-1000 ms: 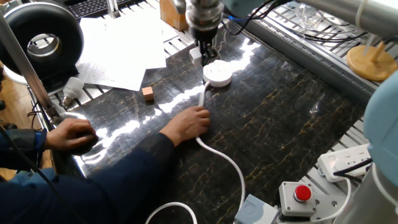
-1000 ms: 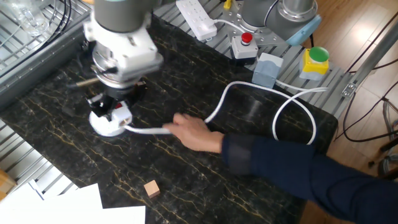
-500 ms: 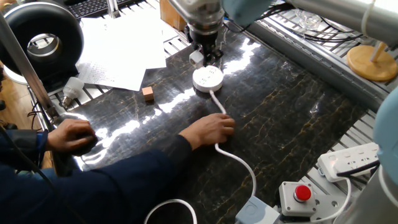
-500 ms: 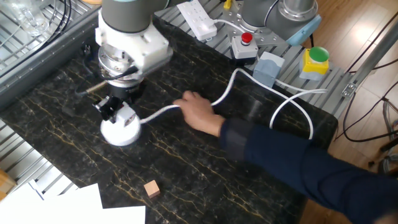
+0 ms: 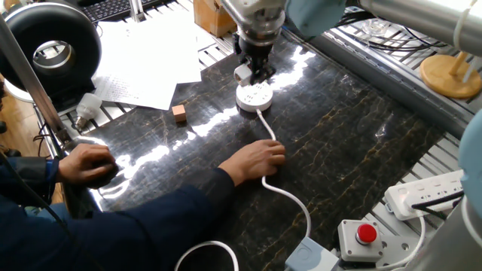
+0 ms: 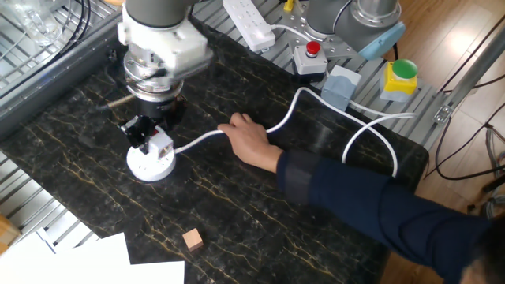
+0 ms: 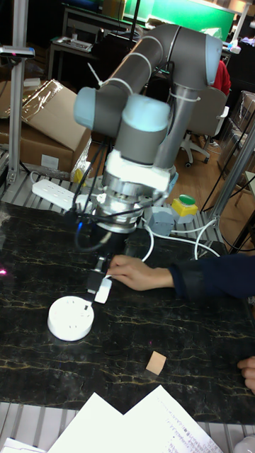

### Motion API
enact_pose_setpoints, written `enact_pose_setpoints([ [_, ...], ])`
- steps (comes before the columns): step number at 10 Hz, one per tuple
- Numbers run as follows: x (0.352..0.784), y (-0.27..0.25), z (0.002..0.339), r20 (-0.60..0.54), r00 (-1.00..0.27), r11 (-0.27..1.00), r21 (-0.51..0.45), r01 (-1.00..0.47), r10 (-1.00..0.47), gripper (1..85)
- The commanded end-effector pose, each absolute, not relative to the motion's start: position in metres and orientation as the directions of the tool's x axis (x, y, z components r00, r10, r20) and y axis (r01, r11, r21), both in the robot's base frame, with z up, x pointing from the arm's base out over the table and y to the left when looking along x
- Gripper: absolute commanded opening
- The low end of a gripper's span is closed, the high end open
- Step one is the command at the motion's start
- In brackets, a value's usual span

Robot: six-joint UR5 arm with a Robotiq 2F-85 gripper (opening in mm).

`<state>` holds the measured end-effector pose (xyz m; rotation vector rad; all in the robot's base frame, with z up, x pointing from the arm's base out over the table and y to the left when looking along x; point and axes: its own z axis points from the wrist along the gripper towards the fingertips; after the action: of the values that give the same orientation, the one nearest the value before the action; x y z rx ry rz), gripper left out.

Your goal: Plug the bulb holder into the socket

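Note:
The socket [image 5: 254, 98] is a round white disc lying flat on the dark marble table, also seen as the socket [image 6: 151, 166] and the socket [image 7: 70, 318]. Its white cord [image 5: 285, 196] runs toward the table's front. My gripper [image 5: 251, 72] is shut on the bulb holder [image 5: 242, 73], a small white block. A red mark shows on the bulb holder [image 6: 162, 145], held by my gripper [image 6: 150, 136] just over the disc's top. In the tall fixed view the bulb holder [image 7: 103, 289] hangs slightly above and right of the disc, apart from it.
A person's hand [image 5: 256, 159] rests on the cord; the other hand [image 5: 86, 162] is at the table's left edge. A wooden cube [image 5: 179, 113], a light bulb [image 5: 89, 105], papers [image 5: 151, 60], a power strip [image 6: 248, 22] and a red stop button [image 5: 366, 234] lie around.
The hand moved to the right with the cord, and the disc shifted a little. My gripper moved with the bulb holder and now sits over the disc.

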<state>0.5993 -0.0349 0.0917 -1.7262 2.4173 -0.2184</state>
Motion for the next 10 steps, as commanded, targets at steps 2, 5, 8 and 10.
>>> enact_pose_setpoints([
  [2,0.588,-0.026,0.075,-0.154,-0.86,0.873,-0.038,-0.486,-0.486,1.3],
  [5,0.56,-0.011,0.102,0.014,-0.969,0.969,0.018,-0.247,-0.247,1.3],
  [8,0.569,0.006,0.114,0.029,-0.992,0.993,0.012,-0.121,-0.122,1.3],
  [10,0.578,0.007,0.111,0.008,-0.996,0.996,0.029,-0.088,-0.088,1.3],
])
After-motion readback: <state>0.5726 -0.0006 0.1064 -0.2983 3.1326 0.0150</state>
